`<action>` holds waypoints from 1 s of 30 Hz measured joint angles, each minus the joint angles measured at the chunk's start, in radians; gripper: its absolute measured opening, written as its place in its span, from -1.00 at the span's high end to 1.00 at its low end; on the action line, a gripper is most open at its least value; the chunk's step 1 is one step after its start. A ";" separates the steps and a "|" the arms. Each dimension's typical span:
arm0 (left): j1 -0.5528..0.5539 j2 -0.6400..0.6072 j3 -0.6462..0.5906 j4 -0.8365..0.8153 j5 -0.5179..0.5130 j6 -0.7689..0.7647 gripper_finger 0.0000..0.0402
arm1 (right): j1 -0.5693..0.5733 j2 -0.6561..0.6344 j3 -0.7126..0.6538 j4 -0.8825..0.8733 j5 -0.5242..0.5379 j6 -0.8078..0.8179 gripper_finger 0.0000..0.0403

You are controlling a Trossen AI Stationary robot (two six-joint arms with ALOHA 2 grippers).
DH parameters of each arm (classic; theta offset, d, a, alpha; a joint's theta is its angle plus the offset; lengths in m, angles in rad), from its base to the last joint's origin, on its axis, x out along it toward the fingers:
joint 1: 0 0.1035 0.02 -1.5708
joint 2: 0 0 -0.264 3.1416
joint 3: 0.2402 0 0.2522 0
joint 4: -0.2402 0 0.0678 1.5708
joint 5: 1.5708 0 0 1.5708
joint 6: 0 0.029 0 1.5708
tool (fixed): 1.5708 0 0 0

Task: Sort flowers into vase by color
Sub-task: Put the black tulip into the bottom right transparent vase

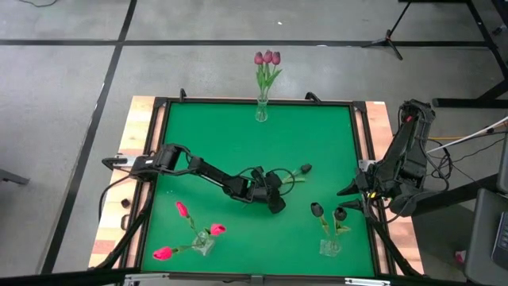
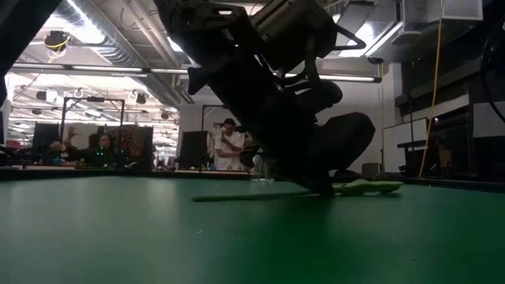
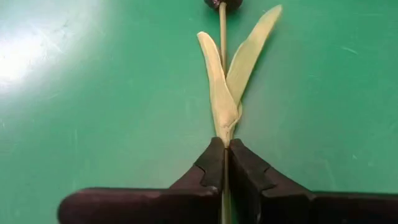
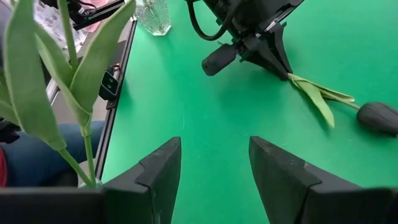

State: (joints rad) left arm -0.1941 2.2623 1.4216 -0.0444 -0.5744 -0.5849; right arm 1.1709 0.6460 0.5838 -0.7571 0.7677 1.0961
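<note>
A near-black tulip lies flat on the green table's middle, with its head [image 1: 305, 169] toward the right and its leaves [image 3: 231, 81] spread on the mat. My left gripper [image 1: 278, 185] is shut on its stem. In the low view the stem [image 2: 252, 196] trails out from under the dark gripper [image 2: 322, 188]. Three glass vases stand on the table: one with mauve tulips [image 1: 261, 111] at the far edge, one with pink-red tulips [image 1: 204, 242] near left, one with dark tulips [image 1: 329, 246] near right. My right gripper [image 4: 214, 180] waits open at the table's right edge. My left gripper pinches the thin stem [image 3: 224, 148] between its two fingertips, just below where the two leaves branch off. The fingers [image 4: 278, 59] come slanting down from the table's left, in line with the stem. The tulip lies on the table, head and leaves beyond the fingertips.
Wooden boards and a black frame [image 1: 159, 119] border the green mat. Green leaves of the dark-tulip vase [image 4: 37, 87] stand close beside my right gripper. People show in the room behind the table [image 2: 229, 146]. The lying tulip and my left gripper are between the three vases.
</note>
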 joint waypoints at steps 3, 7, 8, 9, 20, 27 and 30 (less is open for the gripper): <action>0.000 0.000 0.000 0.001 0.004 -0.032 0.95 | 0.000 0.000 0.000 0.000 0.000 0.006 0.05; -0.003 0.001 0.008 0.006 0.001 -0.041 0.97 | 0.000 0.000 0.000 0.001 0.000 0.010 0.05; -0.003 0.003 0.017 0.004 0.003 -0.038 0.98 | 0.000 0.000 0.000 0.001 0.001 0.010 0.05; -0.003 0.005 0.028 0.001 0.008 -0.036 0.98 | 0.000 0.000 0.000 0.004 0.004 0.010 0.05; 0.015 0.008 0.240 -0.057 0.015 0.148 0.98 | 0.000 -0.001 0.000 0.025 0.132 0.010 0.05; 0.038 0.005 0.371 -0.155 0.010 0.240 0.98 | 0.000 -0.005 0.012 0.065 0.163 -0.009 0.05; 0.061 -0.004 0.401 -0.212 0.018 0.254 0.98 | 0.000 -0.011 0.042 0.068 0.163 -0.042 0.05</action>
State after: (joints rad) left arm -0.1328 2.2580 1.8221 -0.2565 -0.5565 -0.3307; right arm 1.1709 0.6352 0.6259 -0.6889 0.9305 1.0538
